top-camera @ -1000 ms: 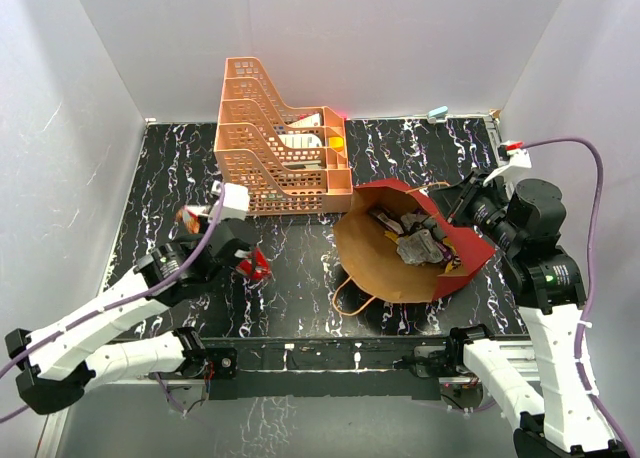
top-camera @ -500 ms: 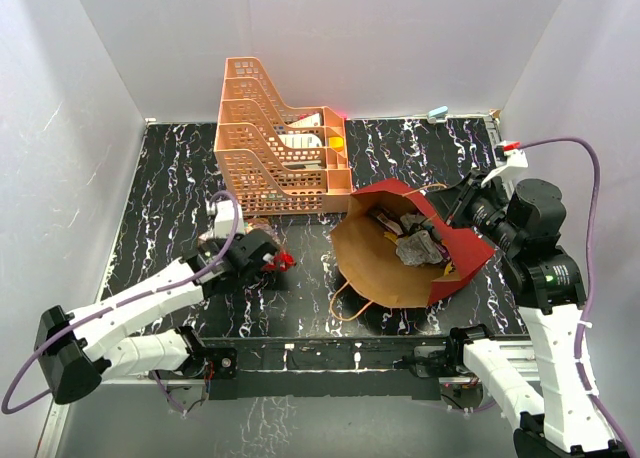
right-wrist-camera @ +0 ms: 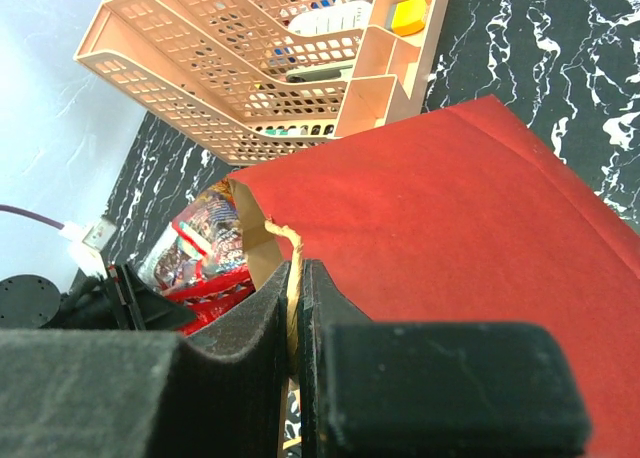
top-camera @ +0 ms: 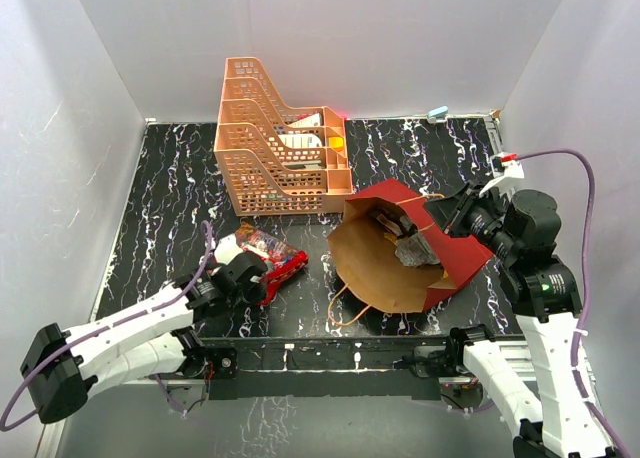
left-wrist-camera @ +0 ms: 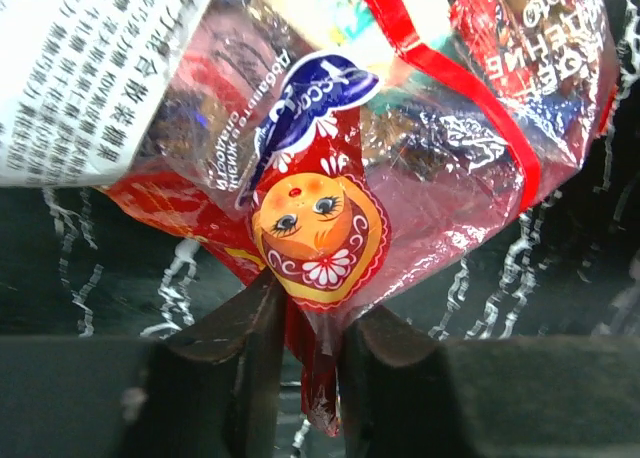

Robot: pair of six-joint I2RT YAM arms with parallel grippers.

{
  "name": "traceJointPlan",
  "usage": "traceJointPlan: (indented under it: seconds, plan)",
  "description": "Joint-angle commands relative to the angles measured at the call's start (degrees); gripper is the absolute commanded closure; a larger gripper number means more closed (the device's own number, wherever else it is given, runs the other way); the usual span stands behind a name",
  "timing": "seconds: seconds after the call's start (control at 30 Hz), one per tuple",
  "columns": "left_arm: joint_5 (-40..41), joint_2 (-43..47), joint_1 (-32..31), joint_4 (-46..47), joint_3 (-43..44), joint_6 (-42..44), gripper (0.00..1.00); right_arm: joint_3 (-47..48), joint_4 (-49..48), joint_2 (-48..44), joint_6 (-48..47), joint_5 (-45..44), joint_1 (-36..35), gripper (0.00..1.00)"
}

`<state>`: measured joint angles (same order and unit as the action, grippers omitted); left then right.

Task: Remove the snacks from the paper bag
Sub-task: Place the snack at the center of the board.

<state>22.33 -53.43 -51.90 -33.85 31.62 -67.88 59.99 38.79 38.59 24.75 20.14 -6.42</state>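
One red packet [top-camera: 280,266] on table [top-camera: 170,198], left of paper bag [top-camera: 380,268] | left pincer [left-wrist-camera: 312,328] pinches its edge | one bag, tipped open, packets [top-camera: 415,246] inside | right pincer [right-wrist-camera: 297,278] clamps bag handle

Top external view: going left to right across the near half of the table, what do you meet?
Left arm's white forearm → red snack packet → paper bag. The right end effector overlaps the bag, so it is left out.
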Motion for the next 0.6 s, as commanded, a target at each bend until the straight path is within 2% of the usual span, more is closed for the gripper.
traceJointPlan:
  seconds: [0.0,0.1,0.17,0.23,0.3,0.43,0.57]
  plan:
    - [-8.20,4.62,0.12,4.99,-3.62,-0.31,0.70,0.39,-3.60,-1.46,1.47,0.68,-0.02,0.93]
    - [-10.64,8.00,0.06,5.45,-5.12,0.44,0.56,0.80,-3.33,-1.54,1.53,0.63,-0.04,0.93]
    - [-10.72,10.52,0.13,3.96,-3.94,2.39,0.44,1.43,-2.61,-1.19,1.02,0.51,-0.09,0.93]
    - [-9.47,12.65,0.08,1.59,-0.30,5.99,0.32,2.42,-1.68,-0.70,0.27,0.39,-0.09,0.93]
    - [-7.69,13.69,0.08,-1.10,5.02,9.80,0.24,3.27,-0.89,-0.26,-0.33,0.36,-0.09,0.93]
    - [-4.95,13.17,0.08,-5.16,12.44,14.92,0.17,4.15,-0.64,0.08,-0.67,0.24,-0.05,0.93]
    - [-3.43,10.69,0.13,-2.17,16.29,21.17,0.14,4.31,-0.68,-0.23,-0.34,0.42,-0.09,0.93]
